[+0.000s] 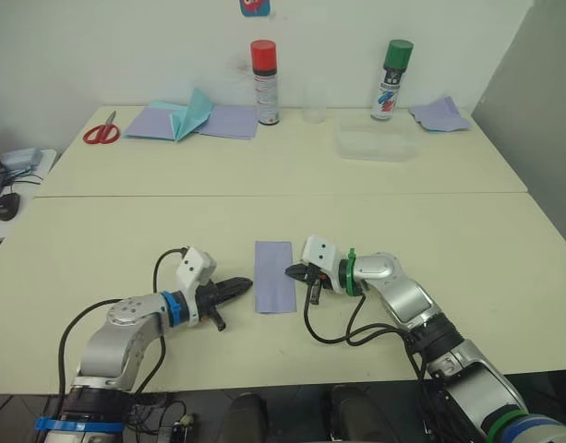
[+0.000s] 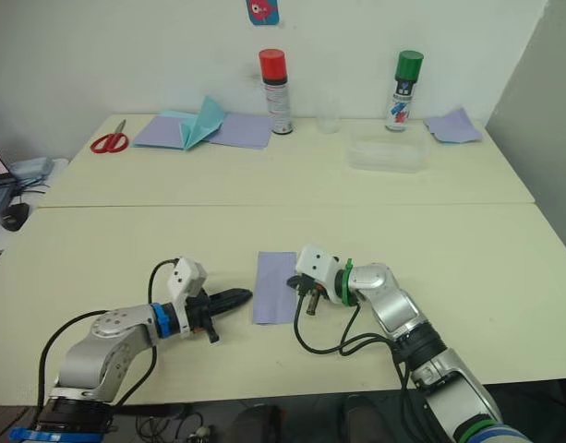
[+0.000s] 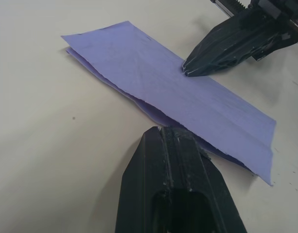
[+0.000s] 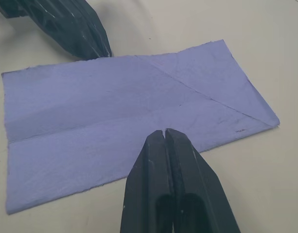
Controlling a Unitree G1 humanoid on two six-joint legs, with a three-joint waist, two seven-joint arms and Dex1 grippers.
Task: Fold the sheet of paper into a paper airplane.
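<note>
1. One sheet of paper (image 1: 273, 277) lies flat on the near table (image 1: 467, 268), between the two grippers; it is folded in half to a narrow strip, and its two layers show at the edge beside the left gripper.
2. The left gripper (image 1: 246, 285) has its jaws pressed together, the tip at the left long edge of the strip.
3. The right gripper (image 1: 293, 272) also has its jaws pressed together, the tip resting at the right edge.
4. I judge the paper very light, thin and soft: it slides easily on the smooth table and tears or wrinkles if pulled hard.
5. It seems best to hold it down with one tip and lift a free corner at an end.
6. Farther back I count two spray cans (image 1: 265, 81), one pair of scissors (image 1: 102, 132) and one teal paper piece (image 1: 192, 114).
</note>
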